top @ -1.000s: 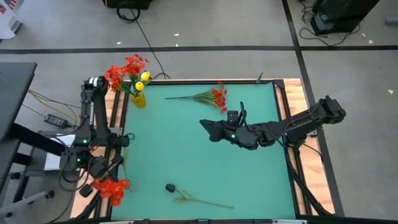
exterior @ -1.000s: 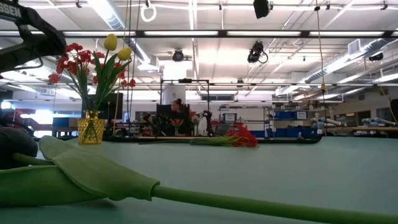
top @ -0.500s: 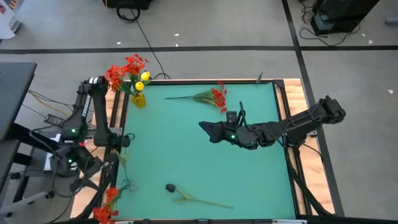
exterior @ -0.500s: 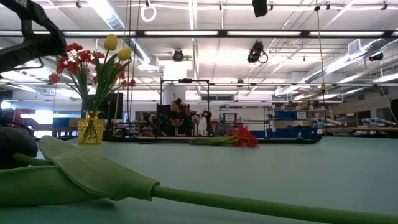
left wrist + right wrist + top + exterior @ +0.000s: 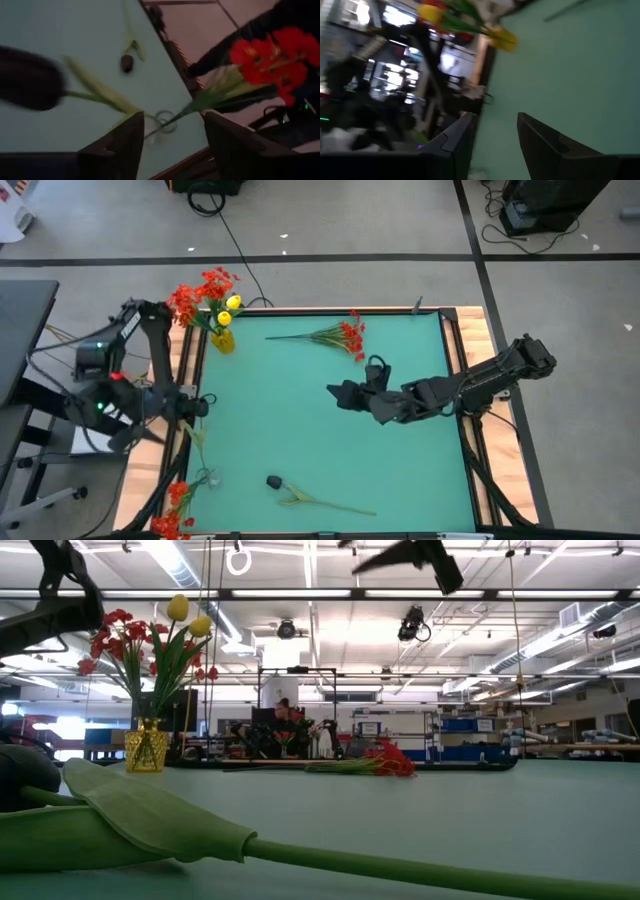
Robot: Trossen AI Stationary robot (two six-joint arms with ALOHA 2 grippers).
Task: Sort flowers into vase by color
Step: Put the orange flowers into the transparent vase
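The yellow vase (image 5: 222, 340) stands at the table's far-left corner with red sprays and yellow tulips in it, and it also shows as the vase (image 5: 147, 747) in the low view. One red spray (image 5: 176, 506) lies at the near-left corner, its blossoms over the table's edge and its stem (image 5: 165, 120) on the mat. My left gripper (image 5: 143, 433) hangs open beside the table's left edge, above and apart from that spray. My right gripper (image 5: 334, 392) is open over the table's middle and holds nothing.
Another red spray (image 5: 338, 335) lies flat near the far edge. A dark-headed tulip (image 5: 275, 481) lies by the near edge, and its leaf (image 5: 150, 815) fills the low view's foreground. Bare green mat (image 5: 270, 410) lies between them. Wooden rails border the table.
My left gripper has let go of the red spray and swung up and away toward the table's left. The spray has dropped onto the near-left corner, blossoms hanging over the edge. My right gripper has shifted slightly and now shows at the top of the low view.
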